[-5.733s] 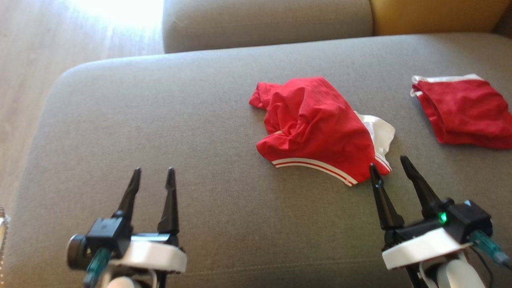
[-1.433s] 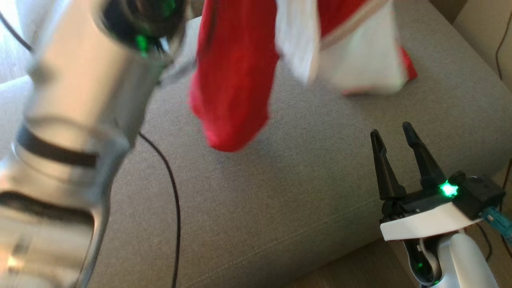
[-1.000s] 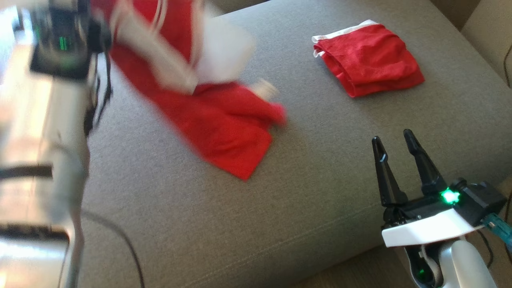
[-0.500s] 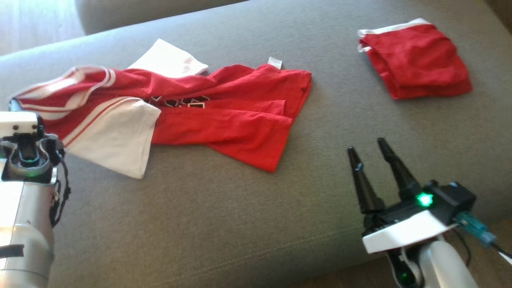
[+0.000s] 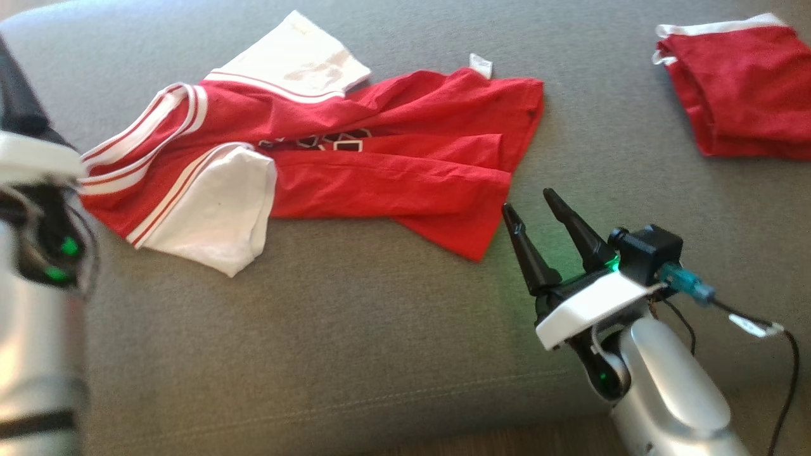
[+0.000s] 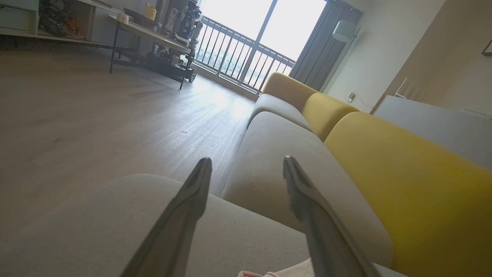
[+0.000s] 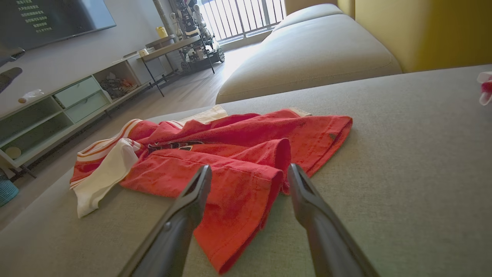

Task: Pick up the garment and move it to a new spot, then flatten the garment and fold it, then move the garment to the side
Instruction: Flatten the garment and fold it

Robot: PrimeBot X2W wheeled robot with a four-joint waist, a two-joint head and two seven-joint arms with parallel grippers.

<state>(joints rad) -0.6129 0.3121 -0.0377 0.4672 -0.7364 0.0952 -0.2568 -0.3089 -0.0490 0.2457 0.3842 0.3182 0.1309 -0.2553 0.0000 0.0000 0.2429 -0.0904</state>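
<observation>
The garment (image 5: 380,158), a red shirt with white striped sleeves, lies loosely spread and creased on the grey sofa cushion (image 5: 355,329). My right gripper (image 5: 529,201) stands open just right of the shirt's near red corner, with nothing between its fingers. In the right wrist view that gripper (image 7: 250,169) points at the red hem of the garment (image 7: 234,154). My left arm (image 5: 38,253) stands at the far left beside the striped sleeve. The left gripper (image 6: 246,161) is open and empty, and a scrap of the garment (image 6: 280,272) shows below it.
A second red garment (image 5: 741,88), folded, lies at the cushion's far right. A yellow backrest (image 6: 403,184) runs along the sofa. Wooden floor (image 6: 96,115) lies beyond the cushion's left end, with a low cabinet (image 7: 57,107) across the room. A cable (image 5: 785,361) hangs by my right arm.
My left gripper is still open, and the garment still lies on the cushion. The head camera has shifted. My right gripper has come closer to the shirt's near corner.
</observation>
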